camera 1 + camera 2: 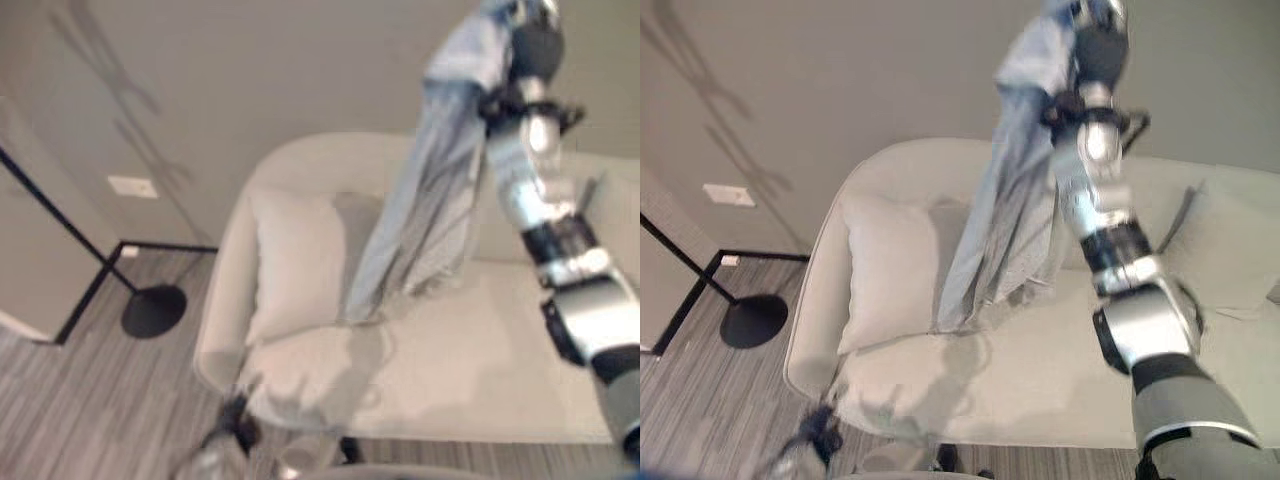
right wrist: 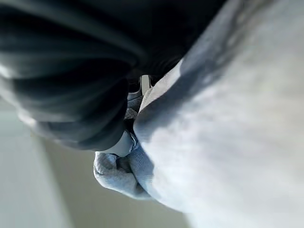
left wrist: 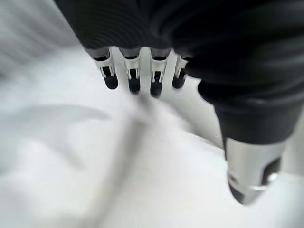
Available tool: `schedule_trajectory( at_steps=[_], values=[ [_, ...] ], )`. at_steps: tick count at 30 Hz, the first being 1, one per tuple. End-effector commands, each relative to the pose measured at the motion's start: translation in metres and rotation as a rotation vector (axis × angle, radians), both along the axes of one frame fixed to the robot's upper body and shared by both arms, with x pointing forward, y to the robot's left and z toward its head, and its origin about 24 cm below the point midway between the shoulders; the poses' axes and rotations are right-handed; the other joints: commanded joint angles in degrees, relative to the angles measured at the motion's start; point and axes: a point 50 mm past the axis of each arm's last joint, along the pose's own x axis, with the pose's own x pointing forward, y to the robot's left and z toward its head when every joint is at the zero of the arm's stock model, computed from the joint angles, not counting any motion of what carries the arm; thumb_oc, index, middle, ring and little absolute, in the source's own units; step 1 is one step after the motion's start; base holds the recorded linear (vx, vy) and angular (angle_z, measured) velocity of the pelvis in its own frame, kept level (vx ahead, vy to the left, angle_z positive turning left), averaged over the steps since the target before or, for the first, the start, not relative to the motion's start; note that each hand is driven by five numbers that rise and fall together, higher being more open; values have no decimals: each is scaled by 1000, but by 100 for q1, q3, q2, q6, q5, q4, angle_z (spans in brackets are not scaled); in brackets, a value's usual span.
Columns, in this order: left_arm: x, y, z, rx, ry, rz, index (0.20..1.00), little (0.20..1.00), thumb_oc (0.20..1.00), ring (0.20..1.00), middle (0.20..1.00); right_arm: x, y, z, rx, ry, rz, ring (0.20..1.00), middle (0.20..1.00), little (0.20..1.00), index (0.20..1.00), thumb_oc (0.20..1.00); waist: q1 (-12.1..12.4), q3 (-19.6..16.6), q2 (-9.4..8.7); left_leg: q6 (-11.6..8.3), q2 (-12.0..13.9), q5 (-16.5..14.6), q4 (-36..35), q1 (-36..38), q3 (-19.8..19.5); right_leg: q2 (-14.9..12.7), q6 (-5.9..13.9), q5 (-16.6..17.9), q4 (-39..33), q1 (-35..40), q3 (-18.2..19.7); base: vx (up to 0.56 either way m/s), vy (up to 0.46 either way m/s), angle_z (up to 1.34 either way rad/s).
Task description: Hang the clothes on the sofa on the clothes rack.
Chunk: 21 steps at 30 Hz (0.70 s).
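Your right hand (image 1: 1095,45) is raised high, fingers closed around the top of a pale blue garment (image 1: 1005,215). It hangs in long creased folds, hem just above the cream sofa (image 1: 1060,380). Left hand (image 3: 190,52): fingers loosely extended, holding nothing.

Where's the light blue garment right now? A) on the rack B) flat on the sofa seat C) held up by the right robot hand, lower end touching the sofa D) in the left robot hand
C: the right robot hand is clenched on the garment, raised above the sofa, its lower end reaching the seat by the cushion.
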Motion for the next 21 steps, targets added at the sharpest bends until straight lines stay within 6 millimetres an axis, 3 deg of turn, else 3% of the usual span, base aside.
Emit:
schedule_trajectory(
  at_steps=[1, 2, 3, 4, 5, 7, 9, 12, 13, 16, 17, 20, 21],
  values=[
    [16, 1, 19, 146, -103, -75, 1000, 1000, 1000, 1000, 1000, -25, 12, 56, 4, -207, 10, 200, 200, 200, 200, 200, 38, -580, -161, -352, -87, 552, -151, 358, -21, 289, -143, 490, 36, -239, -103, -8, -12, -9],
    [16, 1, 19, 147, -103, -74, 1000, 1000, 1000, 1000, 1000, -25, 12, 56, 4, -207, 10, 200, 200, 200, 200, 200, 39, -574, -159, -352, -87, 549, -151, 363, -19, 290, -143, 489, 36, -234, -102, -21, -18, -11],
    [41, -4, 49, 231, -244, -124, 1000, 1000, 1000, 1000, 1000, -26, 20, 56, -2, -211, 19, 200, 200, 200, 200, 200, -16, -612, -157, -333, -88, 507, -158, 397, 2, 286, -134, 496, 36, -215, -81, -18, -9, -6],
    [41, -5, 49, 232, -243, -124, 1000, 1000, 1000, 1000, 1000, -26, 20, 56, -2, -211, 19, 200, 200, 200, 200, 200, -16, -610, -157, -333, -87, 506, -158, 401, 3, 286, -134, 495, 36, -212, -80, 0, 0, 0],
    [58, -20, 72, 262, -359, -197, 1000, 1000, 1000, 1000, 1000, -27, 25, 56, -9, -213, 26, 200, 200, 200, 200, 200, -59, -646, -151, -301, -87, 463, -173, 448, 29, 291, -127, 499, 36, -199, -67, -13, -15, -5],
    [69, -39, 88, 270, -447, -273, 1000, 1000, 1000, 1000, 1000, -27, 34, 56, -3, -211, 55, 200, 200, 200, 200, 200, -106, -667, -150, -268, -89, 419, -171, 463, 54, 278, -115, 522, 37, -193, -37, -9, -14, -9],
    [73, -50, 94, 283, -480, -322, 1000, 1000, 1000, 1000, 1000, -27, 39, 55, 0, -207, 73, 200, 200, 200, 200, 200, -120, -656, -146, -251, -87, 395, -172, 483, 62, 273, -109, 531, 41, -186, -21, -15, -11, -4],
    [83, -83, 93, 321, -490, -438, 1000, 1000, 1000, 1000, 1000, -30, 56, 58, 6, -217, 122, 200, 200, 200, 200, 200, -228, -671, -154, -243, -90, 348, -156, 512, 106, 263, -118, 545, 45, -182, 28, -14, -12, -11],
    [91, -108, 90, 343, -476, -505, 1000, 1000, 1000, 1000, 1000, -33, 68, 57, 16, -218, 174, 200, 200, 200, 200, 200, -324, -666, -159, -246, -90, 329, -148, 546, 138, 271, -130, 554, 49, -176, 49, -6, -23, -13],
    [100, -139, 87, 313, -442, -567, 1000, 1000, 1000, 1000, 1000, -39, 87, 53, 12, -226, 238, 200, 200, 200, 200, 200, -479, -678, -169, -236, -87, 300, -167, 585, 170, 288, -154, 567, 59, -184, 96, 2, -19, -9],
    [101, -139, 87, 312, -443, -567, 1000, 1000, 1000, 1000, 1000, -39, 87, 53, 11, -227, 237, 200, 200, 200, 200, 200, -476, -673, -163, -236, -86, 299, -167, 586, 170, 289, -154, 566, 59, -183, 96, -3, -13, -10],
    [104, -179, 94, 260, -472, -682, 1000, 1000, 1000, 1000, 1000, -41, 106, 46, 2, -212, 294, 200, 200, 200, 200, 200, -635, -676, -156, -191, -88, 255, -207, 603, 241, 311, -158, 592, 77, -217, 193, -12, -14, -27],
    [104, -179, 94, 259, -472, -682, 1000, 1000, 1000, 1000, 1000, -41, 106, 46, 2, -212, 294, 200, 200, 200, 200, 200, -630, -674, -153, -190, -88, 254, -208, 604, 244, 312, -158, 592, 78, -217, 196, -6, -10, -46]
  ],
)
